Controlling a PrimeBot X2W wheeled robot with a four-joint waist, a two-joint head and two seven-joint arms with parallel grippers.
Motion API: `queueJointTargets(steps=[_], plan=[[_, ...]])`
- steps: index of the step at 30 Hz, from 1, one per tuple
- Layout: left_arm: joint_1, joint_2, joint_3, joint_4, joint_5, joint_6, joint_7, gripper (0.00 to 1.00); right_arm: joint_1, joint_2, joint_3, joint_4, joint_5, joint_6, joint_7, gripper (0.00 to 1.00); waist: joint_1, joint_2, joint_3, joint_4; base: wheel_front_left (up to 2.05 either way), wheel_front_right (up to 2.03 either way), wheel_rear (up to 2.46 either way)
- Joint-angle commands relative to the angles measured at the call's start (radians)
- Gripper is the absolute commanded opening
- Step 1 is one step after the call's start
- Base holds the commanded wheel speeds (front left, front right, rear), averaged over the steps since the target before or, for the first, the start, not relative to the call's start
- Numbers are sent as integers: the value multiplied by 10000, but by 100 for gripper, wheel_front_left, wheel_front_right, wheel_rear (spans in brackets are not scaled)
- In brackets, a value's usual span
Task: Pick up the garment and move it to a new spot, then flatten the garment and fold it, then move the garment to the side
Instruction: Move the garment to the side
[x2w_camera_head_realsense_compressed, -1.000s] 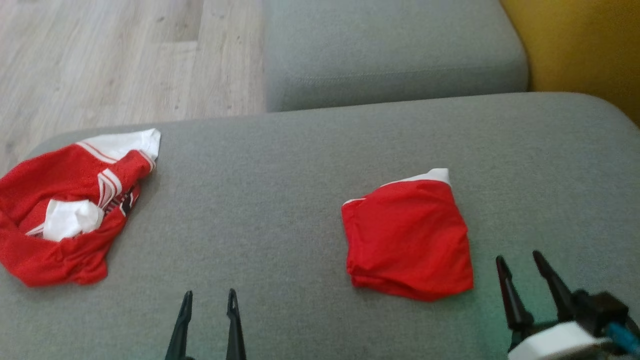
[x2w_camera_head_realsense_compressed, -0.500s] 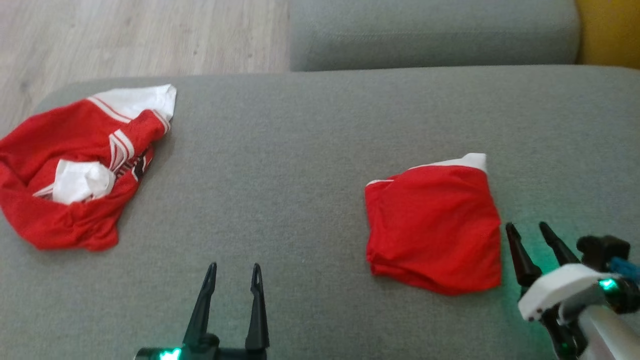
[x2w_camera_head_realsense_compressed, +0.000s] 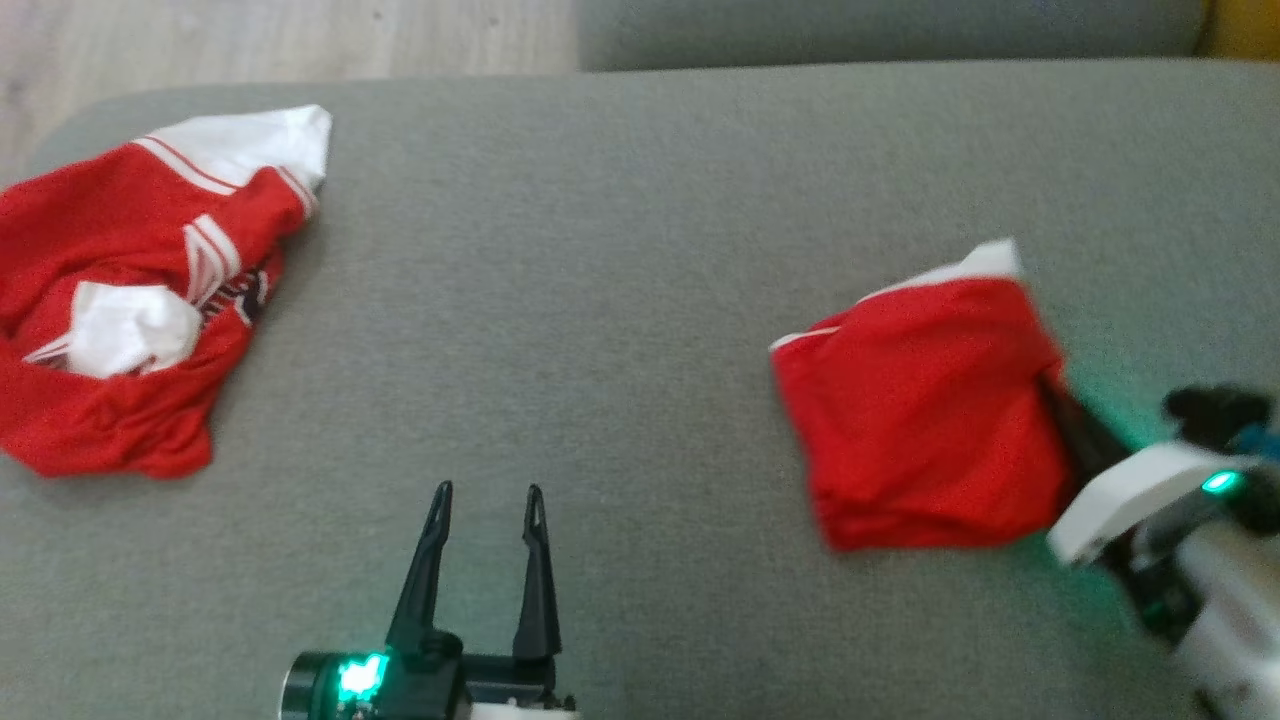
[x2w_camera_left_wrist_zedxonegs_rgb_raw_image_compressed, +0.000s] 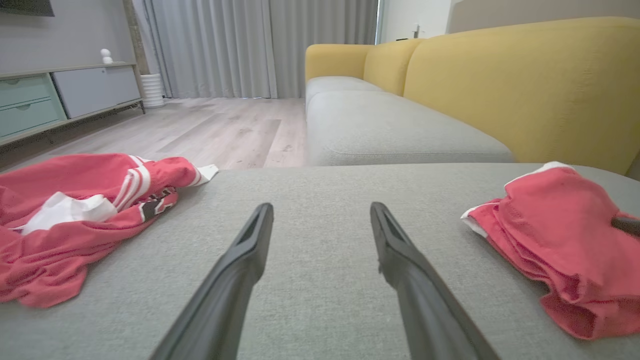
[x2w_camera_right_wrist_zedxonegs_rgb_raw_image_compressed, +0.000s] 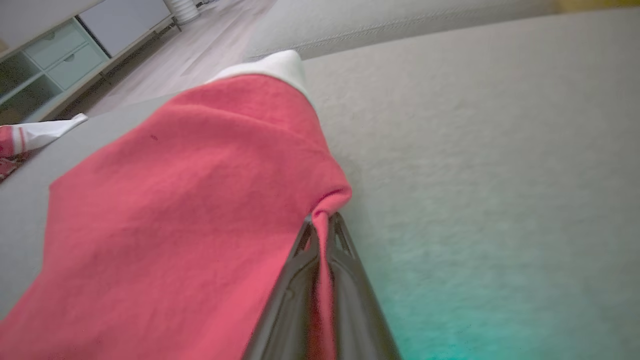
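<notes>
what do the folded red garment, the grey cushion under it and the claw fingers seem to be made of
Folded red garment: thin, soft matte fabric, likely a synthetic knit; it puckers where the right claw pinches its edge. Grey cushion: matte woven upholstery with a flecked, coarse weave. Left claw fingers: rigid dark material, probably plastic, smooth with a faint sheen.

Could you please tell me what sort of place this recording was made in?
Most likely a living room: a yellow-backed sofa with grey seat cushions, long grey curtains over a wooden floor, and a low sideboard with drawers.
</notes>
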Motion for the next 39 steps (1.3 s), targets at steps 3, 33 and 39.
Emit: queueJointTargets(steps=[3, 33, 39], plan=[[-653, -36, 59, -484, -48, 141, -80, 100, -954, -1264, 157, -239, 67, 44, -273, 0, -1, 0, 703, -599, 0, 0, 0], [-3660, -35, -481, -81, 790, 60, -80, 100, -4526, -4167, -1565, 1894, -1742, 44, -887, 100, -1, 0, 3573, -1858, 0, 0, 0], [-3234, -36, -451, -81, 441, 186, -80, 100, -3470, -2990, -2743, 831, -3413, 44, -889, 100, -1, 0, 2541, -1399, 0, 0, 0]])
